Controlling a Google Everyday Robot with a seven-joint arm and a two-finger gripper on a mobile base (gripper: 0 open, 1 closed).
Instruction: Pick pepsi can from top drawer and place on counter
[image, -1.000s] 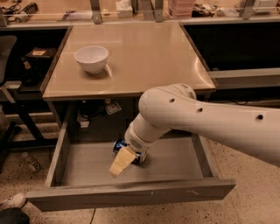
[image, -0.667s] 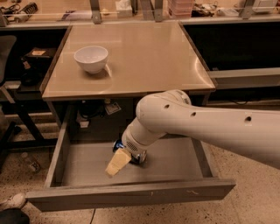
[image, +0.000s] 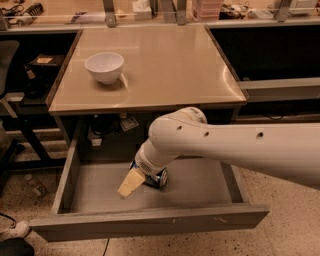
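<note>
The top drawer (image: 150, 220) stands pulled open below the counter (image: 170, 60). The pepsi can (image: 159, 178) lies near the middle of the drawer's flat grey bottom; only its blue side and a silver end show, the rest is hidden by my wrist. My gripper (image: 133, 183) reaches down into the drawer on the white arm (image: 225, 147) and sits over the can's middle, its tan tip low over the drawer bottom. It does not hold the can.
A white bowl (image: 104, 66) stands on the counter's left part. A cluttered bench with metal posts (image: 107, 10) runs along the back. A dark chair and table legs (image: 20, 125) stand at the left. A bottle (image: 36, 185) lies on the floor by the drawer.
My gripper has shifted slightly to the left inside the drawer, staying over the can. The drawer and bowl have not moved.
</note>
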